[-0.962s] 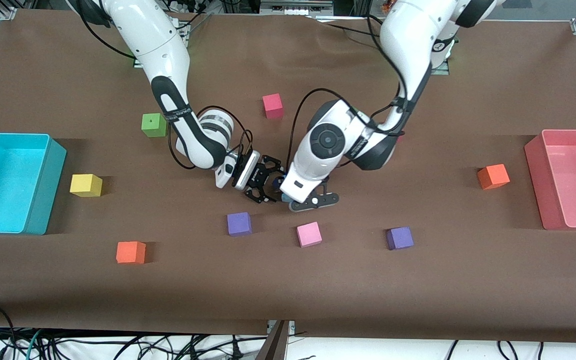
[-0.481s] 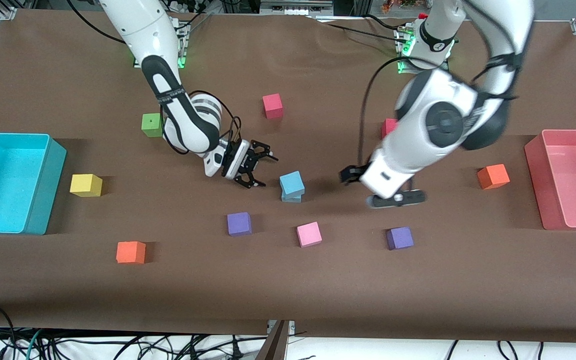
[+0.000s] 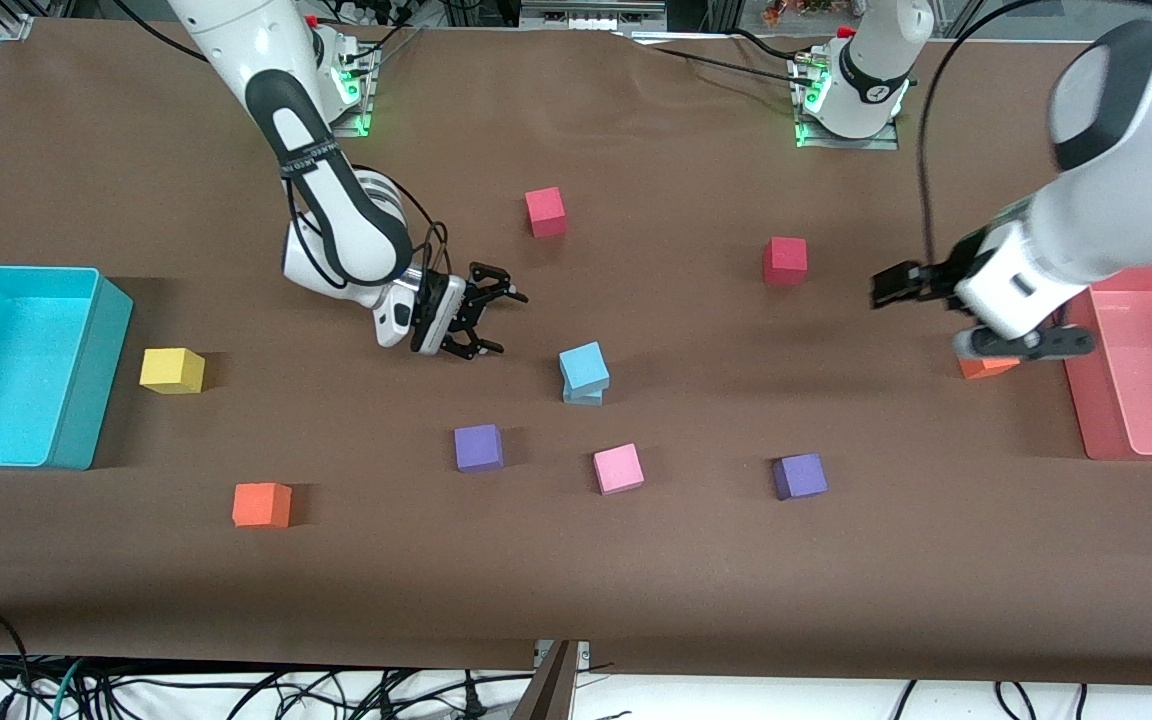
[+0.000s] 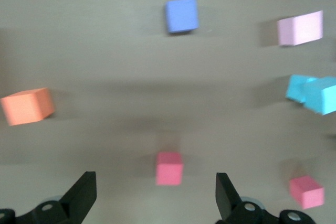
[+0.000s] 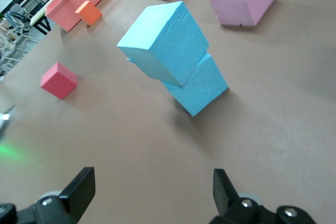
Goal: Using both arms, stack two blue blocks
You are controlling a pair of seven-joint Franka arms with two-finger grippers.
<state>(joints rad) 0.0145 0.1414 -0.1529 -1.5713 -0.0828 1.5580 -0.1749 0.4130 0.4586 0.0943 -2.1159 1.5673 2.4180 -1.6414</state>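
Brown table (image 3: pixel 636 600) seen from the high front camera. A turquoise bin (image 3: pixel 86 370) stands at the right arm's end, a pink bin (image 3: pixel 1076 360) at the left arm's end. The right arm (image 3: pixel 326 200) reaches from its base toward the table's middle; the left arm (image 3: pixel 1106 210) is raised over the pink bin's end.

Right gripper (image 3: pixel 491 322) — fingers apart, holding nothing — hangs low over bare cloth just beside the blue stack, toward the turquoise bin. Left gripper (image 3: pixel 976 315), fingers likewise spread and empty, is high above the table near a red cube.

The two blue blocks sit near the table's centre: the upper blue block (image 3: pixel 584 365) rests on the lower blue block (image 3: pixel 584 396), twisted and offset so that a corner overhangs, as the right wrist view shows (image 5: pixel 164 43) (image 5: pixel 202 87).

Loose cubes, all apart — two purple cubes (image 3: pixel 478 447) (image 3: pixel 799 476) and a pink cube (image 3: pixel 618 469) nearer the camera than the stack; two red cubes (image 3: pixel 545 211) (image 3: pixel 784 260) farther; a yellow cube (image 3: pixel 172 370); two orange cubes (image 3: pixel 261 504).
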